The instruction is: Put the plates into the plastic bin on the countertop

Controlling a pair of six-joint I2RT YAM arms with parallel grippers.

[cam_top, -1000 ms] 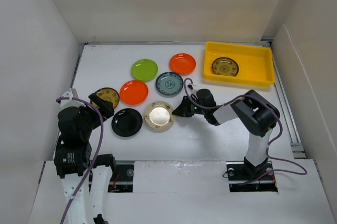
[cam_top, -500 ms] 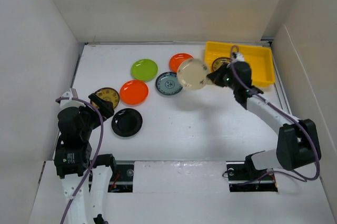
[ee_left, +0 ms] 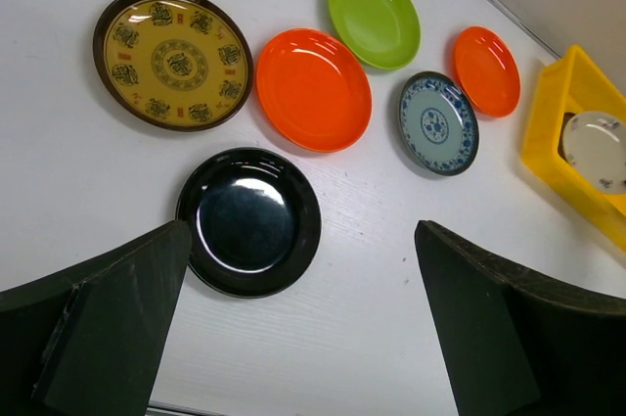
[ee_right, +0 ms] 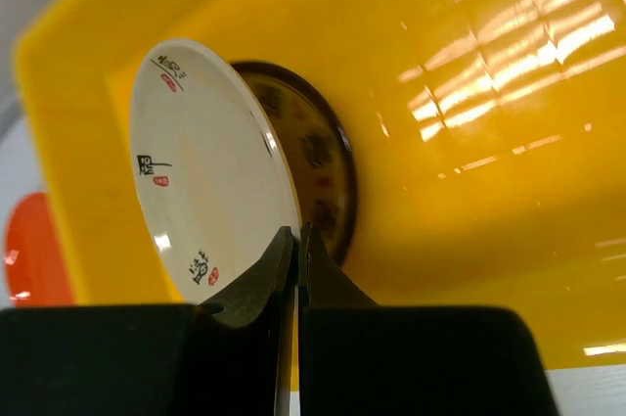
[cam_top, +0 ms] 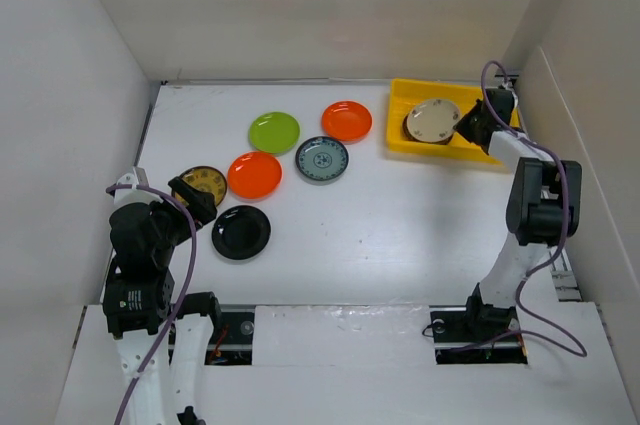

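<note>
Right gripper (ee_right: 296,240) pinches the glossy cream plate (ee_right: 210,166) by its rim, tilted over a brown-and-gold plate (ee_right: 318,157) in the far-right yellow bin (ee_right: 460,122); left gripper (ee_left: 301,240) gapes empty.

cream plate (ee_right: 210,166): rim pinched in right jaws | tilted over brown-and-gold plate (ee_right: 318,176) | inside yellow bin (ee_right: 469,93)
</note>
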